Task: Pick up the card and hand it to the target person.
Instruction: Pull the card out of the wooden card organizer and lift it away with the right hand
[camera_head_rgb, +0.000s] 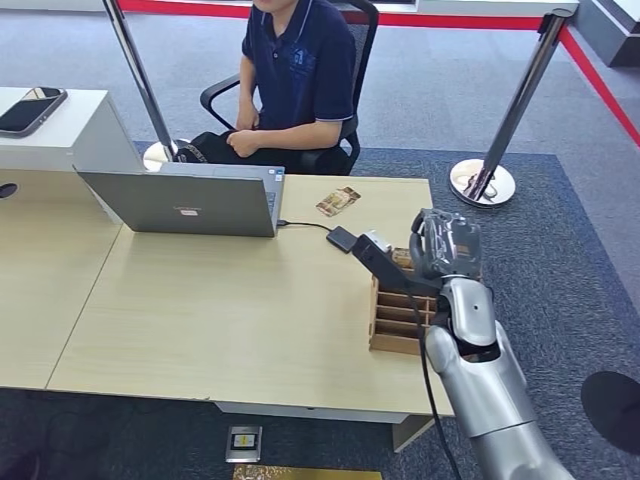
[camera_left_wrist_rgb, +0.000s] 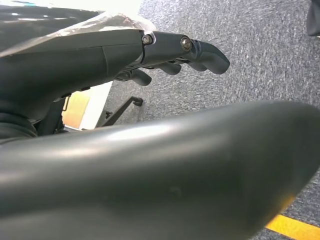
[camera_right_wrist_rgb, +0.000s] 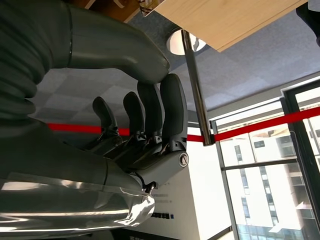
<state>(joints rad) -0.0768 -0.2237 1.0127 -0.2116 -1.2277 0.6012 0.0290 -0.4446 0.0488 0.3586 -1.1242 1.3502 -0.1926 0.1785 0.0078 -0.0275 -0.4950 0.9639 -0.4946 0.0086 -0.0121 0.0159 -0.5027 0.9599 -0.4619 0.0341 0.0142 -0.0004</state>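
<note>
A printed card (camera_head_rgb: 337, 201) lies flat on the wooden table (camera_head_rgb: 226, 320), at the far side in front of the seated person (camera_head_rgb: 302, 70). A wooden card holder (camera_head_rgb: 392, 322) stands at the table's right edge, with a brown card (camera_head_rgb: 400, 258) at its far end. My right hand (camera_head_rgb: 445, 245) hovers just above the holder's far end. In the right wrist view the right hand (camera_right_wrist_rgb: 151, 130) has half-bent fingers under the thumb and holds nothing. My left hand (camera_left_wrist_rgb: 170, 55) hangs over the carpet with fingers stretched out, empty.
An open grey laptop (camera_head_rgb: 189, 200) sits at the far left of the table, cabled to a small black adapter (camera_head_rgb: 342, 238) beside the holder. Chrome barrier posts (camera_head_rgb: 483, 180) stand beyond the table. A phone (camera_head_rgb: 30, 108) lies on the white counter at the left.
</note>
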